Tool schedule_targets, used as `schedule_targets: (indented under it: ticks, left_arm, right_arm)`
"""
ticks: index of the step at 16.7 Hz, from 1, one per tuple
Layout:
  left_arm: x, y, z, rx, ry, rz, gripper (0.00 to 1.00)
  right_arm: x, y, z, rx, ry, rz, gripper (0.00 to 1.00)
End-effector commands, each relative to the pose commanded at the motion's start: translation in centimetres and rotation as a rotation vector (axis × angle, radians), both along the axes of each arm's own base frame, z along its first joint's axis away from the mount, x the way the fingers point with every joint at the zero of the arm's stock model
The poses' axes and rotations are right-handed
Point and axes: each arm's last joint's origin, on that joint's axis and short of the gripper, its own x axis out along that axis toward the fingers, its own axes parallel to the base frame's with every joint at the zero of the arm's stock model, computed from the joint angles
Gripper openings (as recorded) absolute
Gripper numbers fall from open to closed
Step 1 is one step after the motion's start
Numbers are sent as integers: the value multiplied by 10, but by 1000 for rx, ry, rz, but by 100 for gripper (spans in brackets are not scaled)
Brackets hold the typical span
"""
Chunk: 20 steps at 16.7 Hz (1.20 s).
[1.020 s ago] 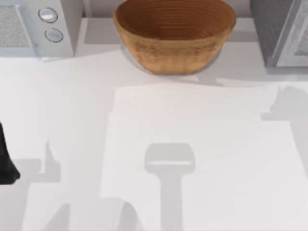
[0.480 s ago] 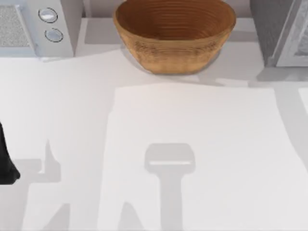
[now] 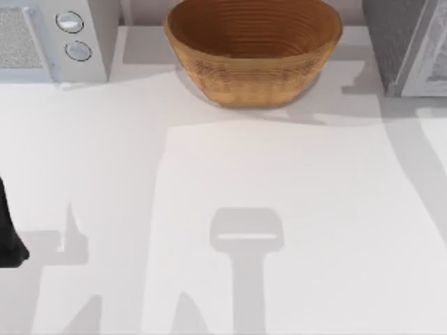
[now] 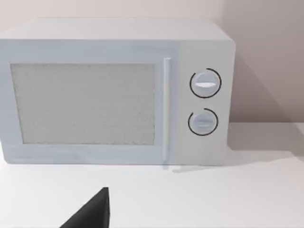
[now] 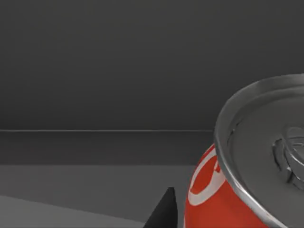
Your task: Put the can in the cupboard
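Observation:
A red can (image 5: 213, 199) with a silver lid sits close up in the right wrist view, and my right gripper is shut on it; one dark fingertip (image 5: 164, 211) shows beside it. Behind the can is the dark grey inside of the cupboard (image 5: 118, 71). From above, the cupboard (image 3: 391, 42) stands at the table's back right corner. My left arm (image 3: 8, 234) is parked at the table's left edge. One of its fingertips (image 4: 95, 213) shows in the left wrist view, with nothing held.
A white microwave (image 3: 63, 35) stands at the back left, and the left wrist camera faces its door (image 4: 85, 104). A brown woven basket (image 3: 255, 77) sits at the back middle. Arm shadows lie across the white table (image 3: 279, 181).
The right arm's shadow on the table has slid from the right side up toward the cupboard. The left arm has not moved.

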Motion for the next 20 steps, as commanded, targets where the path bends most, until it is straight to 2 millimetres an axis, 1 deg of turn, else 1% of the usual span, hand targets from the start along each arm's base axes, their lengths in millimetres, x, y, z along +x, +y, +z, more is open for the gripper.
schedule_targets:
  ticks: [2,9,20]
  left_arm:
    - [0,0,0,0,0,0,100]
    - [0,0,0,0,0,0,100]
    - [0,0,0,0,0,0,100]
  right_arm:
    - [5,1,2,-1,4,-4,0]
    - [6,0,2,1,4,-6,0]
    - [59,2,26,-1,4,-18,0]
